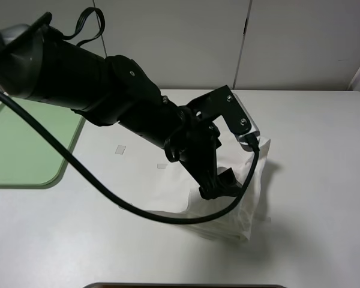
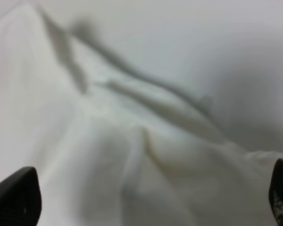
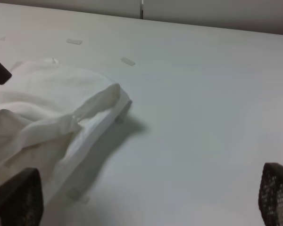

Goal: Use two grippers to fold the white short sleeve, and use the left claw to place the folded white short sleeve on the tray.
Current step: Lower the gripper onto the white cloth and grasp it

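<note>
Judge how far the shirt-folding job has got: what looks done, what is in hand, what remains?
Done: the shirt lies bunched into a folded bundle on the table. In hand: the left gripper hangs right above the cloth with jaws open, gripping nothing yet; the right gripper is open too, beside it. Left: grasp the bundle and carry it to the tray.

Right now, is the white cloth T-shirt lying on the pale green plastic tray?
No, the white cloth T-shirt lies on the table, apart from the pale green plastic tray.

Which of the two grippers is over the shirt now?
The left gripper: its open jaws hang right above the crumpled white shirt. The right gripper, also open, is beside the shirt over bare table.
</note>
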Robot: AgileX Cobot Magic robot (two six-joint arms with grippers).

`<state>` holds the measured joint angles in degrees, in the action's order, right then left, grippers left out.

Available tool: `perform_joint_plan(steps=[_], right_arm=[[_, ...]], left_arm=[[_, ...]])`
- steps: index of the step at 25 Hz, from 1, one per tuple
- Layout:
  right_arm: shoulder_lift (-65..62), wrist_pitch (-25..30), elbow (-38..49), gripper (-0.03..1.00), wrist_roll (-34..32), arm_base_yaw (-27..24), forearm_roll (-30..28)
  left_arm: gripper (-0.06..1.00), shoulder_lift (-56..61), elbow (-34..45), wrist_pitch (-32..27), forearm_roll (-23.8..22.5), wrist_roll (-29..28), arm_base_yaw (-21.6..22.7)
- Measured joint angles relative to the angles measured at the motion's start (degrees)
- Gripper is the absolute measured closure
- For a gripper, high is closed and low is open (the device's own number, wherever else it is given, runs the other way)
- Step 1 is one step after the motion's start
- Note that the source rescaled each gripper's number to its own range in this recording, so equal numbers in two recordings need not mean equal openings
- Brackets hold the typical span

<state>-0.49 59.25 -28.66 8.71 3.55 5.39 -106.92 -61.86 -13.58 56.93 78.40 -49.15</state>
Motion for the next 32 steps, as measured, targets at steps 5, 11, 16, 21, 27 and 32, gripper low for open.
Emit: perform_joint_plan(steps=[5,11,16,21,27,32], right_arm=[[0.0,0.0,0.0,-0.03,0.0,0.0,0.0],[0.0,0.0,0.0,-0.03,0.0,0.0,0.0],[0.0,0.0,0.0,-0.03,0.0,0.0,0.0],[0.0,0.0,0.0,-0.03,0.0,0.0,0.0],[0.0,0.0,0.0,-0.03,0.0,0.0,0.0],[0.0,0.0,0.0,-0.03,0.0,0.0,0.0]], left_arm=[[-0.02,-3.9,0.0,-9.0,0.4,-0.8,0.2],[-0.02,-5.4,-0.1,-13.9,1.6,1.1,-2.4],[-0.02,-5.4,-0.2,-16.1,3.9,4.2,-3.9],[-0.02,-5.4,-0.2,-18.1,5.0,5.3,-6.1],[-0.01,-5.4,-0.2,-20.7,5.2,5.3,-6.2],[-0.01,-4.9,-2.0,-16.8,5.3,4.7,-6.2]])
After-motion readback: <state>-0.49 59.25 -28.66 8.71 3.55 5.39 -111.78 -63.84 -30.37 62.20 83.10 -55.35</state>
